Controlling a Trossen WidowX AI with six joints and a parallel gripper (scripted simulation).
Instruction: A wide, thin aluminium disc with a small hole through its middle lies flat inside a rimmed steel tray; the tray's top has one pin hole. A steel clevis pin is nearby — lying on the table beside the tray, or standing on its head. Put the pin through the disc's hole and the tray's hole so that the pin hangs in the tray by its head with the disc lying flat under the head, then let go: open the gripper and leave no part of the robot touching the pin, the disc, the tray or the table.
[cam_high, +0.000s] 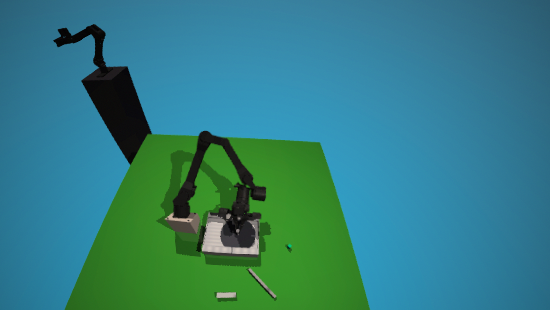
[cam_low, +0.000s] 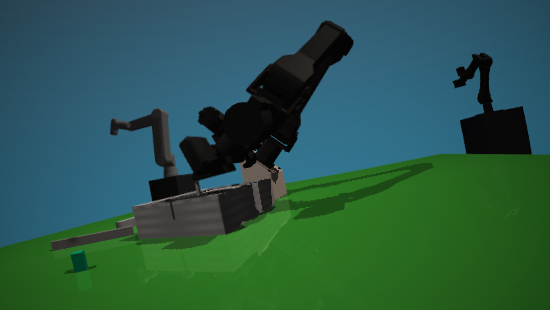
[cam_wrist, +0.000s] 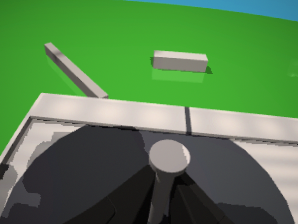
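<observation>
The steel pin (cam_wrist: 169, 156) is held head up between the fingertips, its shank running down between them; in the exterior view a thin light length of it (cam_low: 197, 188) shows under the gripper, at the tray top. My gripper (cam_wrist: 162, 176) is shut on the pin, over the disc. The dark, wide disc (cam_high: 245, 240) (cam_wrist: 70, 167) lies inside the tray (cam_high: 231, 253) (cam_low: 175, 222) (cam_wrist: 125, 114), toward its right side in the top view, and looks flat. The holes of disc and tray are hidden, so whether the pin's lower end is in either cannot be told.
A long thin bar (cam_high: 262, 284) (cam_low: 92, 238) (cam_wrist: 75, 70) and a short block (cam_high: 226, 295) (cam_wrist: 180, 62) lie beyond the tray's front side. A small green cylinder (cam_high: 289, 246) (cam_low: 79, 261) stands beside the tray. A beige block (cam_high: 183, 223) is at the arm's base.
</observation>
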